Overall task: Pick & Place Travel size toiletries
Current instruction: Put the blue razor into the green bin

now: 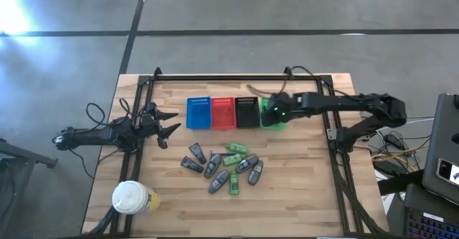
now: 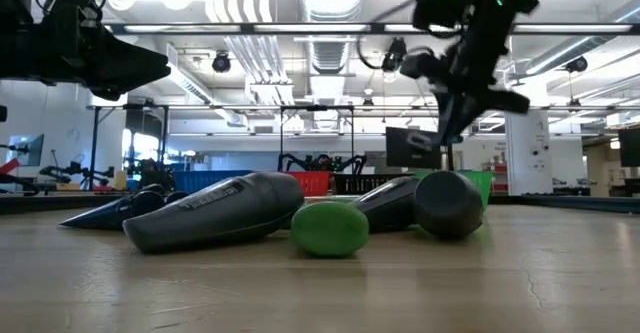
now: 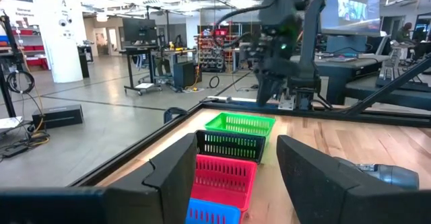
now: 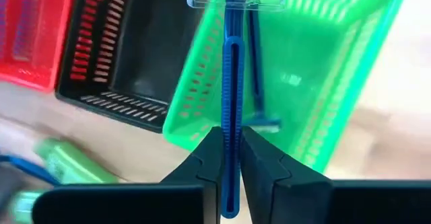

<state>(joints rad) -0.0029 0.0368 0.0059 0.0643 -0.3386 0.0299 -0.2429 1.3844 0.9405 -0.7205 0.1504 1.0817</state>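
High view: right gripper (image 1: pixel 276 112) over green basket (image 1: pixel 272 123); tubes (image 1: pixel 222 167) piled mid-bench. Left gripper (image 1: pixel 168 124) idle, fingers apart.
Right wrist view: fingers clamped on blue razor (image 4: pixel 231 116) handle; light, stiff, slippery—hold mid-handle.

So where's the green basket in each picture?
High view: green basket at the right end of the basket row, under the right gripper.
Low view: far back, right of centre, behind the tubes.
Left wrist view: farthest basket in the row.
Right wrist view: fills the middle, behind the held razor.
Shared landmark: the black basket right beside it.
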